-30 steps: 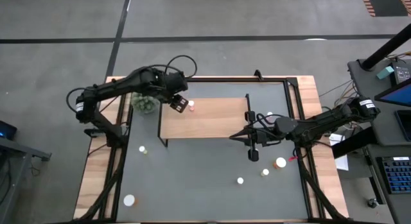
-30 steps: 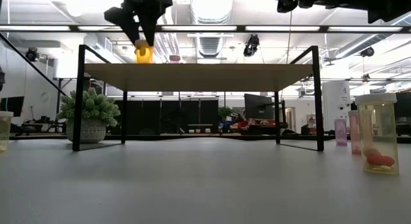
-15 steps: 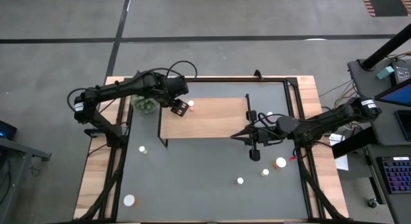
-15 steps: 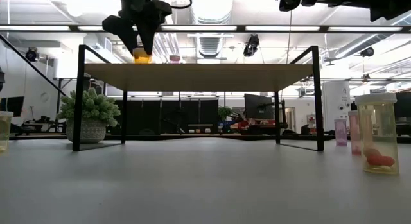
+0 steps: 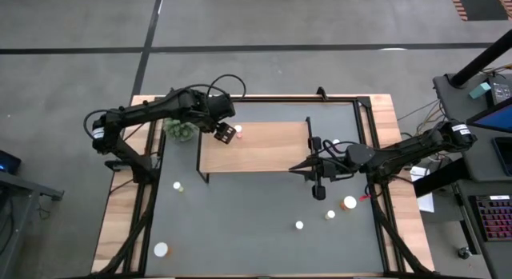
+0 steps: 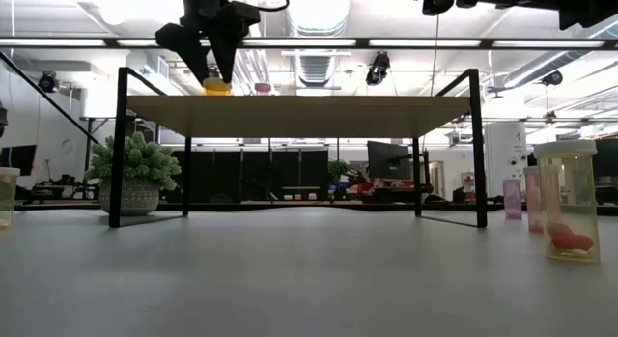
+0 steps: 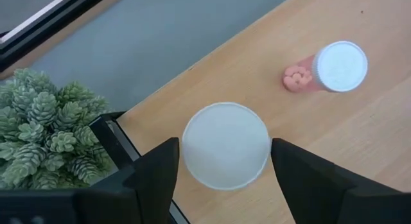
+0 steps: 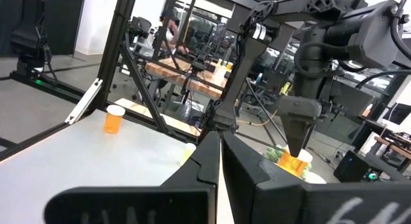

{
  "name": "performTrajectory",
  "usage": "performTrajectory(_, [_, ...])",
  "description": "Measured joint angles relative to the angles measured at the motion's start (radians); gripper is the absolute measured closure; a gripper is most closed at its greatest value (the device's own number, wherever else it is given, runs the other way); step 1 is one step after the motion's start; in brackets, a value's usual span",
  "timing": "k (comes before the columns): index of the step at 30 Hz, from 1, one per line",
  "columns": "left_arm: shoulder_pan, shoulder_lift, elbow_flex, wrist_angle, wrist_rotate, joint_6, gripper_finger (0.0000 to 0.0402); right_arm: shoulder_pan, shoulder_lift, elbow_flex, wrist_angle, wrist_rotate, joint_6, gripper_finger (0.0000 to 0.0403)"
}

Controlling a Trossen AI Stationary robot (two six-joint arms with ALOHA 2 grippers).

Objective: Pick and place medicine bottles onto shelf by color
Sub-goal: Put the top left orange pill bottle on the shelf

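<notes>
My left gripper [image 7: 221,169] hangs over the shelf [image 5: 264,155] in the upper left of the high view, fingers spread wide either side of an orange bottle [image 6: 217,84] standing on the board, with a pink bottle [image 7: 327,70] just beside. My right gripper [image 5: 298,169], pinched closed and empty, waits at the shelf's right edge.

The shelf [image 7: 359,147] is showing a light, matt wood board with visible grain, standing on thin black metal legs [image 6: 120,149]. The bottle [image 7: 225,145] between the left gripper's dark matt fingers [image 7: 151,182] is presenting a smooth, matt white plastic cap, and the pink bottle [image 7: 324,70] is looking like translucent plastic. The table [image 5: 248,223] is appearing as a dark grey matt surface edged in pale wood, and the plant ball [image 7: 48,131] is looking rough and spiky.
</notes>
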Motion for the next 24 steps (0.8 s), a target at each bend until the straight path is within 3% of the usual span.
performTrajectory(15, [-0.038,-0.06,0.03,0.005,0.008,0.217,0.0176,0.0,-0.016,0.0,-0.01,0.0,-0.004,0.0394])
performTrajectory(19, [-0.124,-0.084,-0.018,0.014,0.011,0.359,0.0216,0.0,-0.021,0.0,-0.01,0.0,-0.014,0.0394])
performTrajectory(24, [-0.219,-0.087,-0.1,0.067,0.019,0.463,0.0298,0.0,-0.027,0.0,-0.01,0.0,-0.026,0.0394])
